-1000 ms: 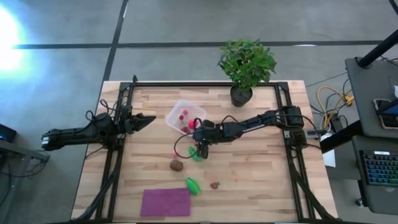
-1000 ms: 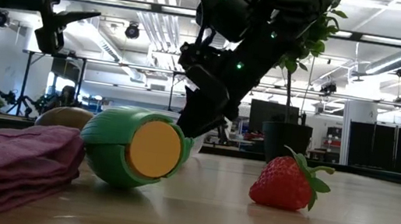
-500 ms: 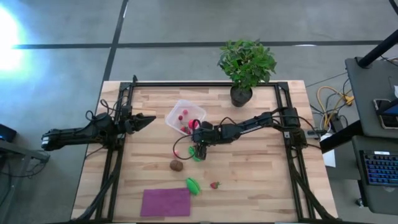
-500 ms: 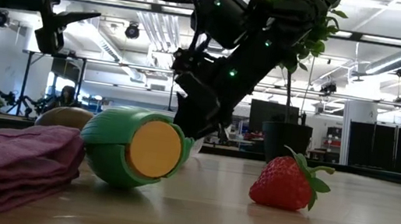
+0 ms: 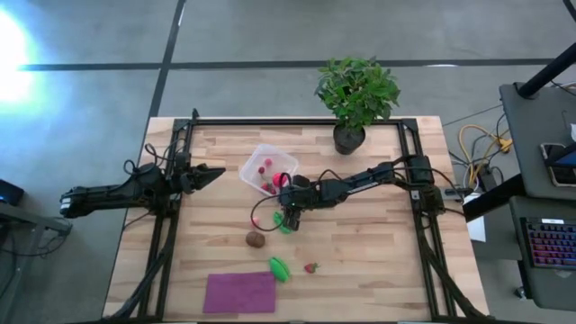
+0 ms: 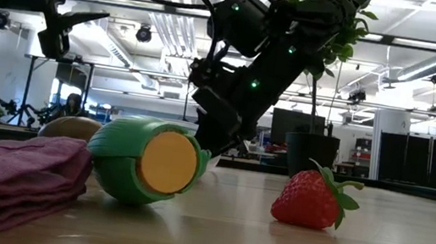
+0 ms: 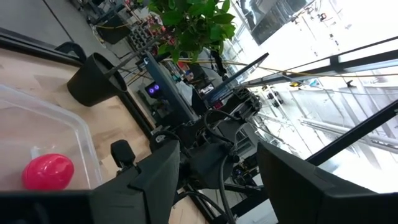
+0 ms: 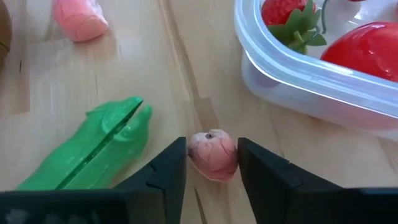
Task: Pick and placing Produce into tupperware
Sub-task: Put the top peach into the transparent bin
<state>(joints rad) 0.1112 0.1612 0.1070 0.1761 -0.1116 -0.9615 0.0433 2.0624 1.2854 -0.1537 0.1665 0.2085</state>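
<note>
The clear tupperware (image 5: 267,169) stands at the table's middle and holds a strawberry (image 8: 292,18) and a red ball (image 8: 367,46). Just near of it, my right gripper (image 5: 289,216) is down at the table, shut on a small pink piece (image 8: 213,154). A green piece (image 8: 93,152) lies beside the gripper, and another pink bit (image 8: 78,18) lies farther off. A brown oval (image 5: 256,238), a second green piece (image 5: 279,268) and a strawberry (image 5: 310,267) lie nearer the front edge. My left gripper (image 5: 219,171) waits open at the table's left. My right gripper pinches the small pink piece by its two opposite sides (image 8: 193,155) between the two fingertips (image 8: 171,171). The fingers slant down from the table's right side. The piece sits on the wooden table top between them.
A potted plant (image 5: 355,94) stands at the far edge. A purple cloth (image 5: 239,292) lies flat at the front edge. In the low view the cloth (image 6: 5,173), the near green piece (image 6: 144,161) and the strawberry (image 6: 310,199) fill the foreground.
My right gripper has sunk a little toward the table beside the green piece. The produce and the tupperware have stayed in place.
</note>
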